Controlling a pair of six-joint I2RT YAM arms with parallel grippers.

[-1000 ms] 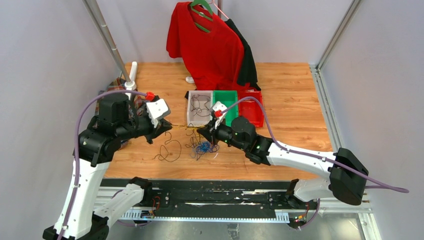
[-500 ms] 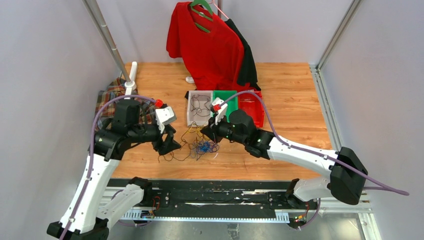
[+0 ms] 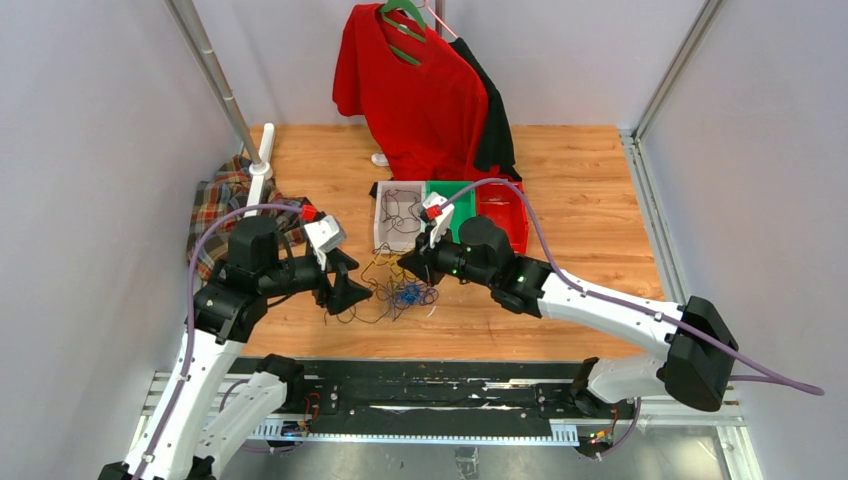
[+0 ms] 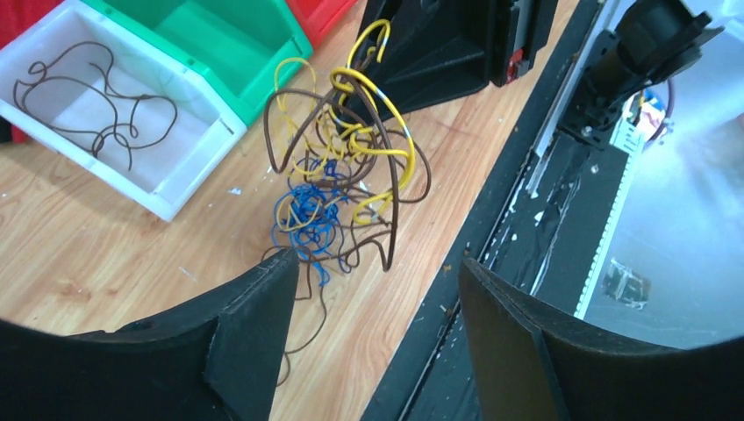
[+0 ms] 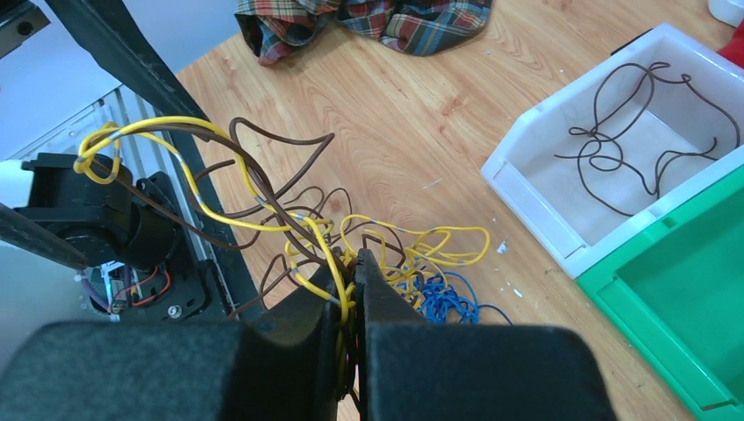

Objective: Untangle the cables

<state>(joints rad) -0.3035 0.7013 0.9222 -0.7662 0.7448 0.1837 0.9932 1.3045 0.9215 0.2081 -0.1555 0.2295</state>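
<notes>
The cables (image 3: 398, 288) are a knot of thin yellow, brown and blue wires on the wooden table between my two grippers. In the left wrist view the cables (image 4: 338, 167) rise in yellow and brown loops over a blue clump. My left gripper (image 3: 352, 292) stands open just left of the knot. Its jaws (image 4: 375, 263) are wide apart. My right gripper (image 3: 408, 264) is shut on yellow and brown strands of the cables (image 5: 351, 230), lifting them off the table. The right gripper (image 5: 355, 261) hides the pinched part of the strands.
A white bin (image 3: 378, 222) holding one loose brown wire, a green bin (image 3: 458, 198) and a red bin (image 3: 508, 222) stand side by side behind the knot. A plaid cloth (image 3: 222, 205) lies at the left by a post base (image 3: 262, 162). A red shirt (image 3: 420, 95) hangs behind.
My left gripper has opened, let go of the yellow strand it was pulling taut, and moved right and nearer toward the knot. The right gripper stays shut on its strands.
</notes>
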